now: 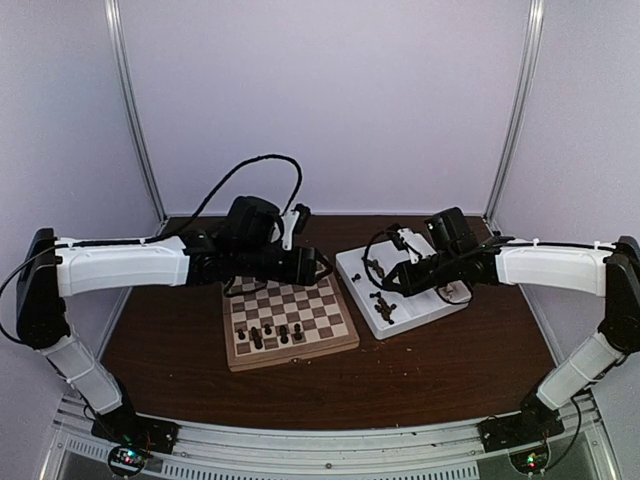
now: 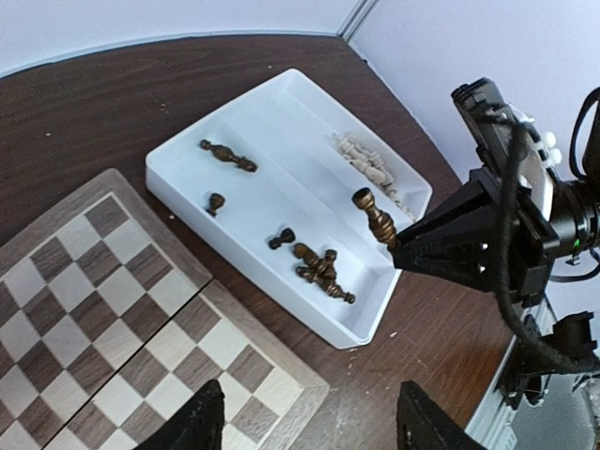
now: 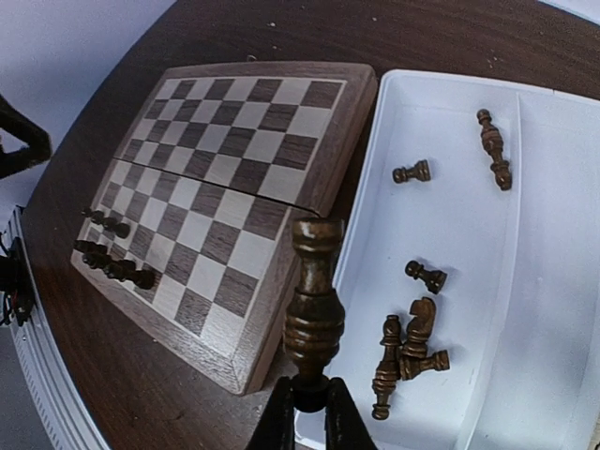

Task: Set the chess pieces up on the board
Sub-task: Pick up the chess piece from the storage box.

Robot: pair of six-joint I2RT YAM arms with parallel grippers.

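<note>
The task is barely begun: about six dark pieces (image 3: 117, 267), bunched too close to count surely, stand along the board's (image 3: 234, 122) near edge, and its other squares are bare. The right claw (image 3: 309, 405) is clamped on one tall piece (image 3: 314, 300) just off the board's right edge, above the tray (image 2: 281, 117). About six loose pieces (image 3: 410, 349) and one pale heap (image 2: 370, 161) lie in that tray, and the left claw (image 2: 309, 422) hangs over the board's right side, fingers apart and empty.

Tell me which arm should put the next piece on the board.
Left: the right gripper is shut on a dark piece held out to the left one over the tray, beside the board. The left gripper is open and empty.
</note>
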